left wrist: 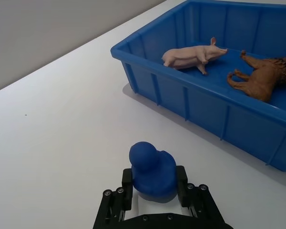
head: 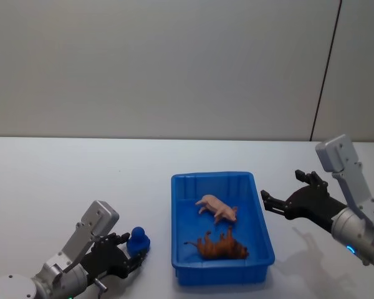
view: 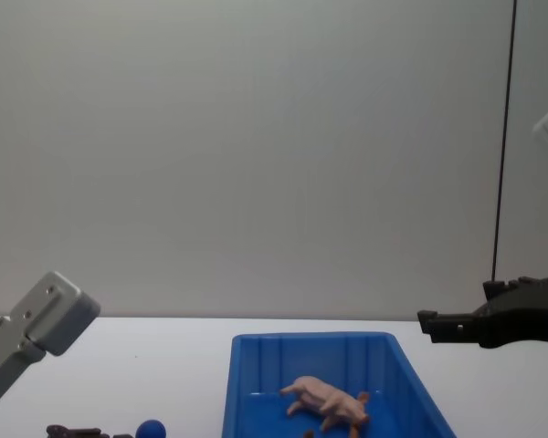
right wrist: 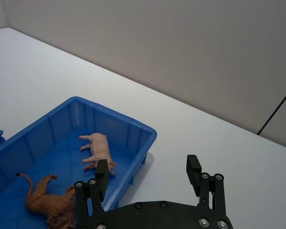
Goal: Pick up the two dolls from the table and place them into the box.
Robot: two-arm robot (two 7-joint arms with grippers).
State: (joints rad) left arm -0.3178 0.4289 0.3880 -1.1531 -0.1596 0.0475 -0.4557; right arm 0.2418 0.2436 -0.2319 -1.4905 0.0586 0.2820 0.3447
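A dark blue rounded doll [head: 138,239] [left wrist: 152,169] stands on the white table [head: 81,180], left of the blue box [head: 174,218] [left wrist: 181,90]. My left gripper [head: 134,250] [left wrist: 153,185] is closing on it, one finger at each side. A pale pink pig doll [head: 217,207] [left wrist: 190,56] [right wrist: 99,148] and a brown four-legged doll [head: 221,246] [left wrist: 262,78] lie on their sides inside the box. My right gripper [head: 279,200] [right wrist: 148,167] hovers open and holds nothing, just right of the box's right rim.
The box sits in the middle of the table, its long side running away from me. Bare white tabletop stretches to the left of the box, behind it and to its right. A grey wall closes the back.
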